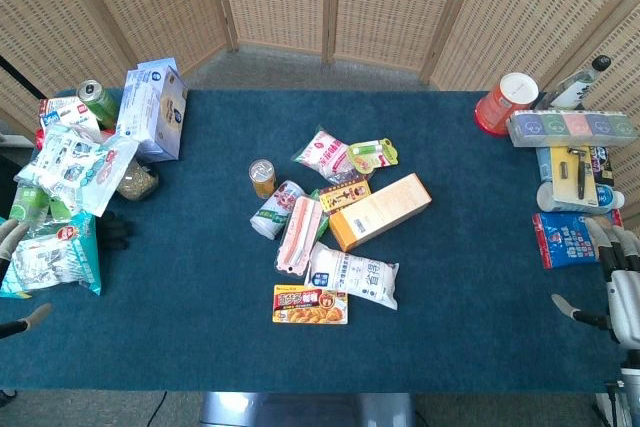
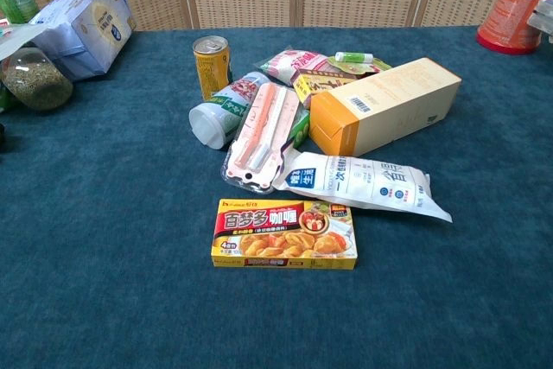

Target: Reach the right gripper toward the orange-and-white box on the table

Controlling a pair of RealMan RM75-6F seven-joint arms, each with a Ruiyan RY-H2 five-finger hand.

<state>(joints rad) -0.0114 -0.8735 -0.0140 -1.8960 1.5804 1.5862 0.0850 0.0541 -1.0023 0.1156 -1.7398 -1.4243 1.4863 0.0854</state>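
The orange-and-white box (image 1: 380,211) lies on its side in the middle of the blue table, long and tan with an orange end; the chest view shows the box (image 2: 384,105) to the right of centre. My right hand (image 1: 615,282) sits at the table's right edge, far from the box, fingers apart and holding nothing. At the left edge my left hand (image 1: 12,239) shows only in part, its fingers spread. Neither hand appears in the chest view.
Around the box lie a yellow curry box (image 1: 310,305), a white pouch (image 1: 353,275), a pink packet (image 1: 299,234), a yellow can (image 1: 262,177) and snack bags. Bags and a green can (image 1: 97,102) crowd the left side; a red cup (image 1: 506,102) and boxes line the right.
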